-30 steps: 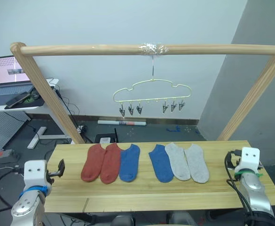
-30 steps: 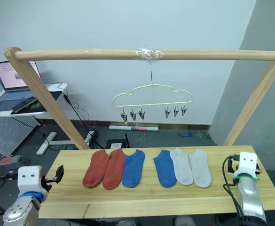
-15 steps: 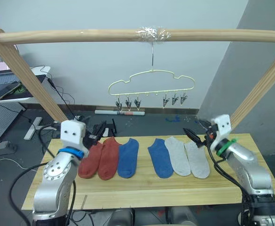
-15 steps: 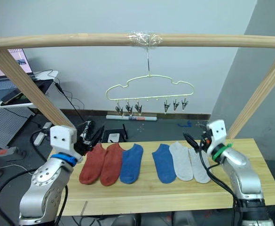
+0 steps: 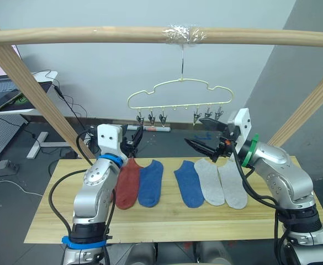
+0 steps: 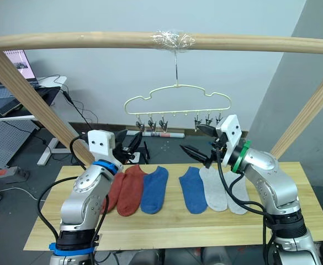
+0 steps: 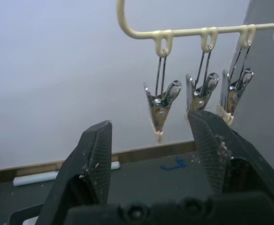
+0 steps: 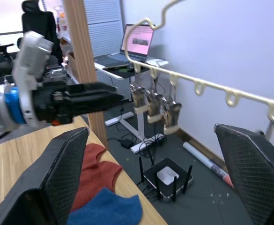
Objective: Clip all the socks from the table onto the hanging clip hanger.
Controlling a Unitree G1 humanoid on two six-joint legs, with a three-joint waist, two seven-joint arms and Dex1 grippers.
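Several socks lie in a row on the table point(image 5: 205, 221): rust-red point(image 5: 129, 185), two blue point(image 5: 150, 182) point(image 5: 189, 184) and two light grey point(image 5: 210, 180) point(image 5: 233, 185); a second red one is partly hidden behind my left arm. The clip hanger point(image 5: 178, 94) hangs by its hook from the pole above, its dark clips point(image 7: 161, 105) bare. My left gripper point(image 5: 136, 137) is raised over the red socks, open and holding nothing, pointing at the left group of clips. My right gripper point(image 5: 197, 134) hovers above the blue and grey socks, wide open, below the right-hand clips point(image 5: 208, 115).
The wooden pole frame's top bar point(image 5: 95, 36) spans the scene, and its slanted legs point(image 5: 34, 94) point(image 5: 310, 107) stand at both table ends. A desk with a laptop point(image 8: 137, 42) stands at the far left. A black router point(image 8: 167, 174) sits on the floor behind the table.
Both arms have risen from the table's two ends and swung inward, so the grippers now hover above the socks just below the hanger. The head view has also shifted.
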